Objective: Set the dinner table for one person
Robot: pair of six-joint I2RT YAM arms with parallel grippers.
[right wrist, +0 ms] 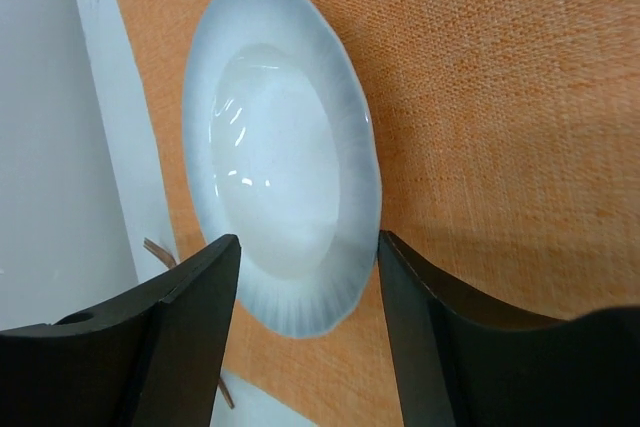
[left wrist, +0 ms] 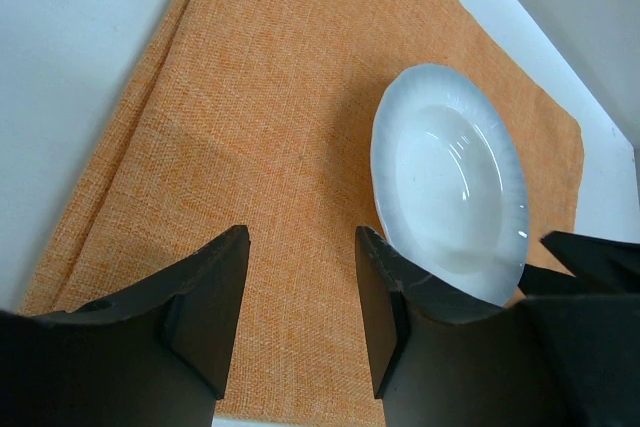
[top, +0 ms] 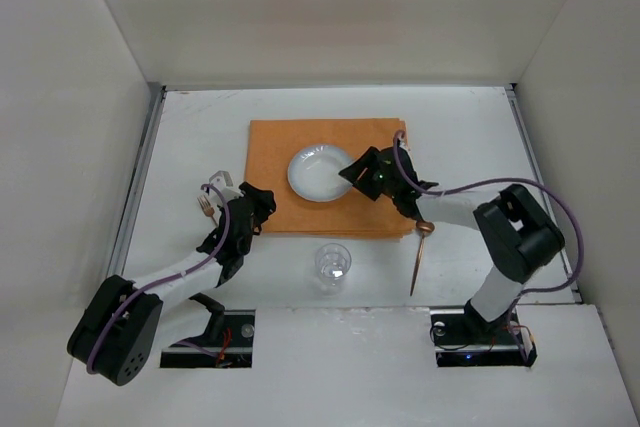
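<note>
The dinner table (top: 200, 137) fills the top view, with the orange mat (top: 275, 152) at its middle and the white plate (top: 318, 175) lying flat on the mat. The right gripper (right wrist: 305, 247) sits at the plate's 3 o'clock, jaws apart, with the near rim showing between the fingers and nothing clamped. The left gripper (left wrist: 300, 237) hovers over the mat's 8 o'clock edge, jaws also apart and empty.

A fork (top: 207, 203) lies on the table at 9 o'clock of the left gripper, a glass (top: 332, 265) stands off the mat at the plate's 6 o'clock, and a copper utensil (top: 420, 252) lies at its 4 o'clock.

Likely risks: a slanted retreat by the right fingers could hook the rim and drag the plate or ruck the cloth; either forearm swinging low could topple the glass; the thin fork may skid away from a pinch
</note>
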